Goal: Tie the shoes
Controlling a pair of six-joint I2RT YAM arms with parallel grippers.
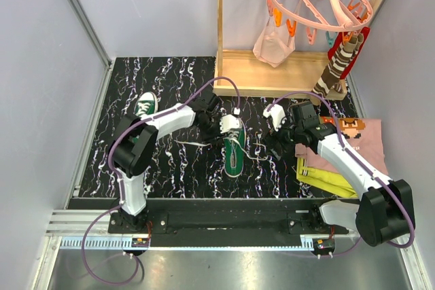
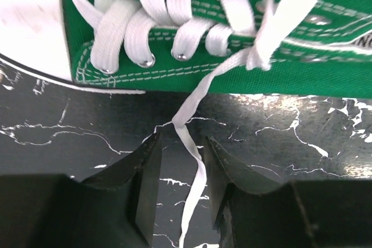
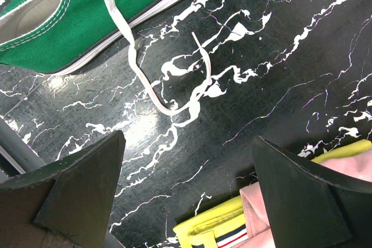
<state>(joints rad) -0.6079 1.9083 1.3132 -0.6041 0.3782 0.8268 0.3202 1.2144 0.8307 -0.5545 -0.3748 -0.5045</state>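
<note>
At the middle of the table [image 1: 170,161]: one green sneaker [image 1: 234,149], white toe cap toward the far side, heel toward the arms. Near the far left corner: second sneaker [image 1: 145,105], well apart from the first.

Left claw [image 2: 181,140] low beside the laced side of the central sneaker, narrowly parted. One white lace [image 2: 192,114] running loose between its fingers, gap visible either side.

Right claw [image 3: 187,137] spread wide, gripping nothing. Other lace [image 3: 174,105] slack on the table ahead of it. Yellow cloth [image 3: 209,225] just beside.
</note>
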